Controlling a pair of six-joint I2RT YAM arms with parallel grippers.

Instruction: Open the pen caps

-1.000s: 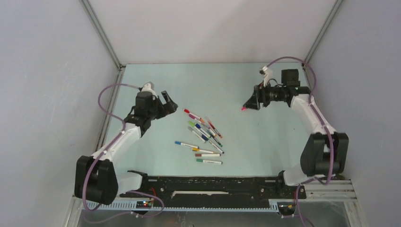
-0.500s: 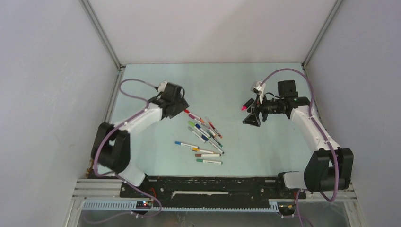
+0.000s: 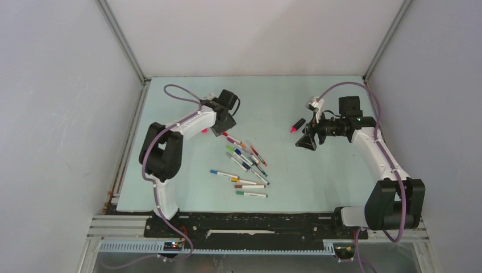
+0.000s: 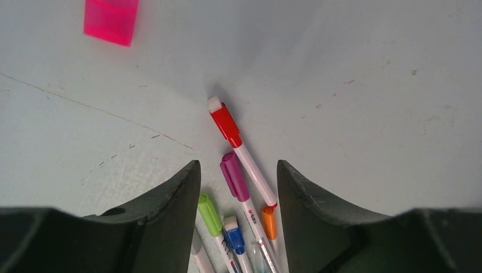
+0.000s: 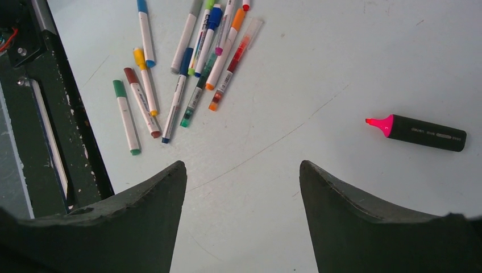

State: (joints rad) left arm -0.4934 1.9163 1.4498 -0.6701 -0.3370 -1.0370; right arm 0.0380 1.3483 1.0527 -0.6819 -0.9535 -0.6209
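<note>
Several thin white pens [image 3: 245, 156] with coloured caps lie mid-table. My left gripper [image 3: 220, 128] is open and empty just above their far ends. In the left wrist view the left gripper [image 4: 239, 168] has a purple cap [image 4: 234, 176] between its jaws, with a red cap [image 4: 226, 124] ahead and green [image 4: 209, 214], blue [image 4: 233, 234] and orange [image 4: 269, 222] caps below. The fat pink highlighter cap [image 4: 111, 20] lies loose to the left. The black highlighter [image 3: 298, 125], pink tip bare, lies on the table. My right gripper [image 3: 305, 142] is open and empty beside it [image 5: 426, 132].
Four more pens [image 3: 244, 183] lie nearer the front, also in the right wrist view [image 5: 133, 108]. The black base rail [image 5: 54, 131] runs along the near table edge. Grey walls close the table on three sides.
The right gripper drew back toward me. The left arm swung right and away to the pens' far ends.
</note>
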